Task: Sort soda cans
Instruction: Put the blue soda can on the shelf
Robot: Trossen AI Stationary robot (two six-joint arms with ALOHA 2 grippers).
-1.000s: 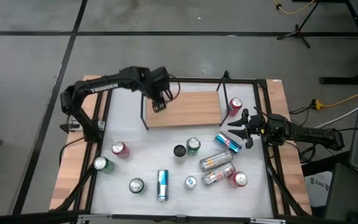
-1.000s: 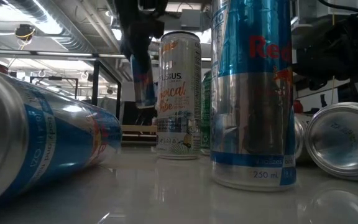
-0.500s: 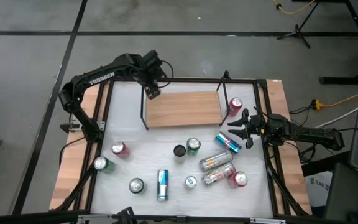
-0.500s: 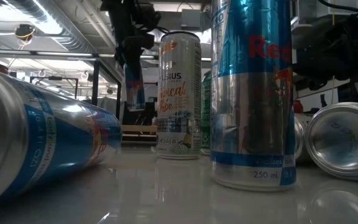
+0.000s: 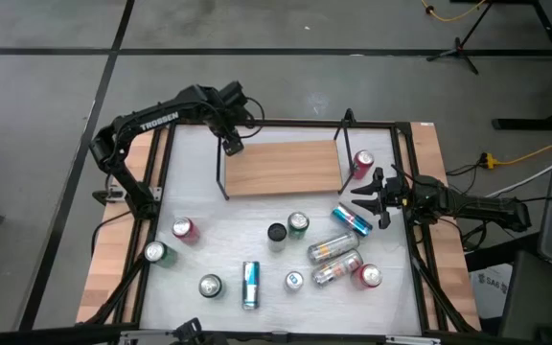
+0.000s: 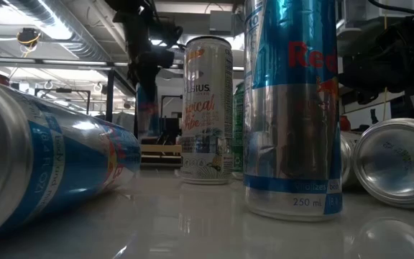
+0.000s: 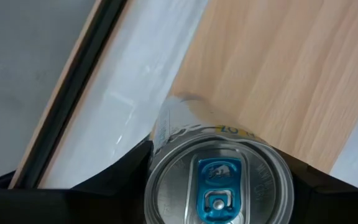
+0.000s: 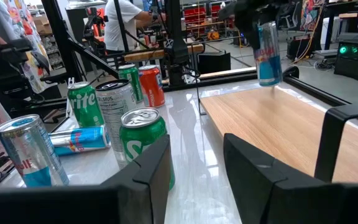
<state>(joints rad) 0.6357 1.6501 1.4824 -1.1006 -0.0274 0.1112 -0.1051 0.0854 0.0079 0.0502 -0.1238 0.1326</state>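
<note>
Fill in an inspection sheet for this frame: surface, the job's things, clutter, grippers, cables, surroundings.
Surface: white table in a black frame, with a wooden board at the far side.
Job's things: soda cans scattered on the near half, some upright, some lying; one red can by the board's right end.
Clutter: nothing seen.
Grippers: left gripper holds a blue-and-silver can upright at the board's far left corner; right gripper is at the table's right edge, holding nothing, fingers apart.
Cables: yellow cable on the floor at right.
Surroundings: grey floor; a person stands beyond the table.
</note>
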